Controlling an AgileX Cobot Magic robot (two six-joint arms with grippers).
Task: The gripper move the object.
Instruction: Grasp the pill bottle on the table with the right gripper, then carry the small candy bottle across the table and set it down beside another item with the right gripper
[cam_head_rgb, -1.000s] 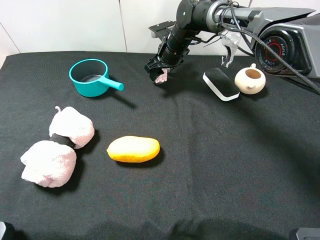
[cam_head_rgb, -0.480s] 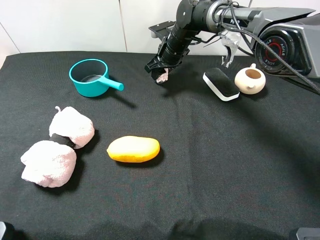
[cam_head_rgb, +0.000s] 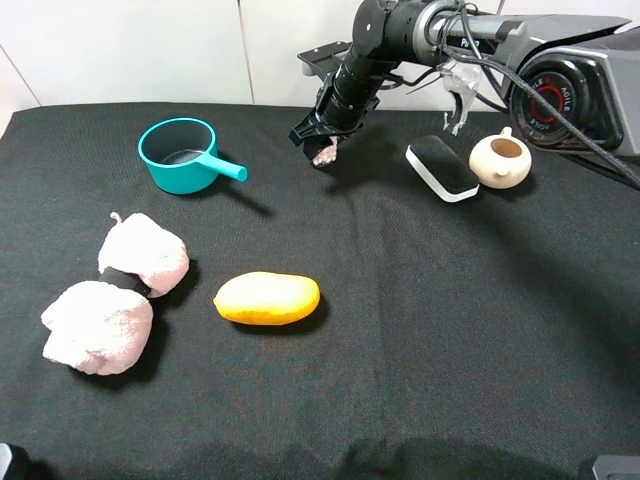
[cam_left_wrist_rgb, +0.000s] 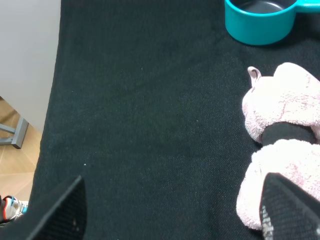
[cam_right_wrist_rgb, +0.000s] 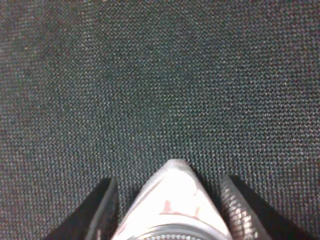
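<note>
My right gripper (cam_head_rgb: 320, 143) reaches to the far middle of the black cloth and is shut on a small pink-and-white object (cam_head_rgb: 324, 155), still resting on the cloth. In the right wrist view the object (cam_right_wrist_rgb: 170, 200) sits between the two fingers (cam_right_wrist_rgb: 102, 205) on bare black cloth. My left gripper (cam_left_wrist_rgb: 172, 215) is open and empty over the cloth's left side, next to a pink plush item (cam_left_wrist_rgb: 285, 107).
A teal pot (cam_head_rgb: 178, 153) stands at the far left. Two pink plush items (cam_head_rgb: 143, 253) (cam_head_rgb: 97, 326) lie at the near left, a yellow bread-like object (cam_head_rgb: 267, 298) beside them. A black-and-white block (cam_head_rgb: 442, 167) and a beige teapot (cam_head_rgb: 501, 160) sit at the far right.
My right gripper has closed on the pink-and-white object. Nothing else has moved.
</note>
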